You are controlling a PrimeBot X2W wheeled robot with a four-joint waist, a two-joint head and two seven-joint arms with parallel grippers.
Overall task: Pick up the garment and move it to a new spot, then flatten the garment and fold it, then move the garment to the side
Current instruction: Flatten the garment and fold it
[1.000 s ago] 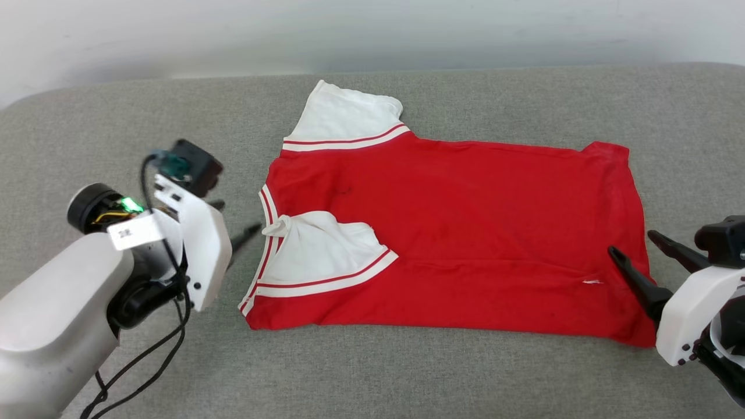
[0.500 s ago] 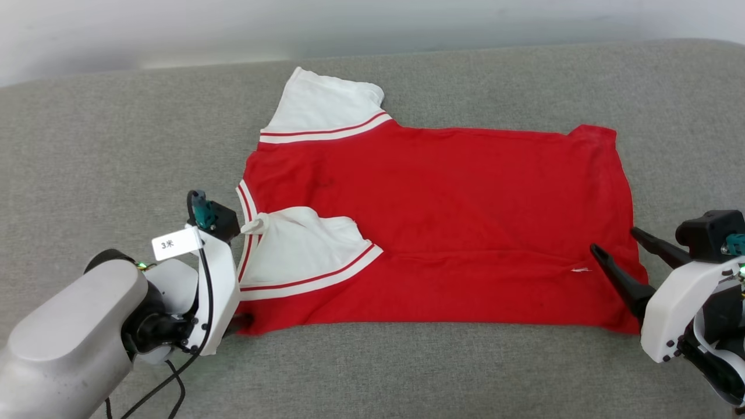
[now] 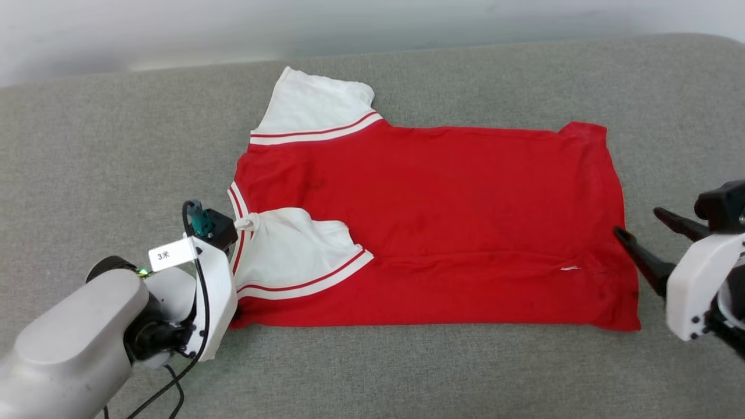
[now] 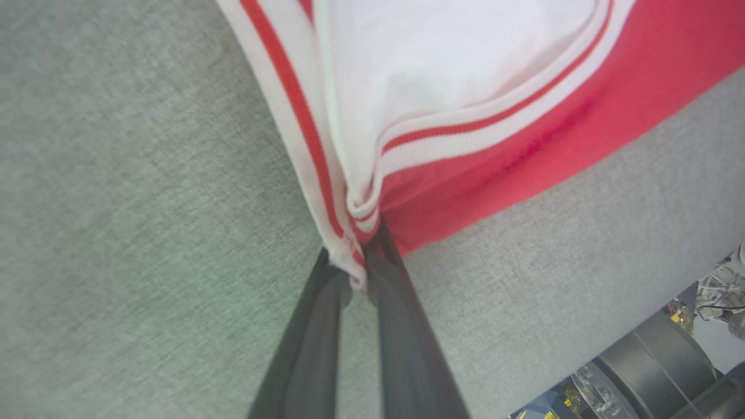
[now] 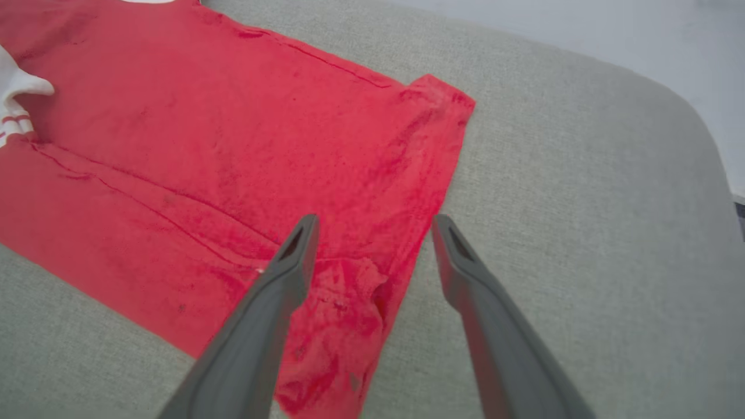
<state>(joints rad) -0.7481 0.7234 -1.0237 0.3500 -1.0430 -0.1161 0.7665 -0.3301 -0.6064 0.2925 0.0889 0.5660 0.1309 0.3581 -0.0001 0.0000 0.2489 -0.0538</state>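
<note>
Pinching garment [image 4: 465, 186] corner, left end effector [image 4: 359, 265]

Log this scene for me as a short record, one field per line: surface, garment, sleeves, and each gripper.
surface: grey fabric cushion
garment: red jersey, spread flat on the cushion
sleeves: far sleeve spread out; near sleeve folded onto the red body
left gripper: shut on the garment's striped corner
right gripper: open, over the garment's hem edge, gripping nothing
</note>
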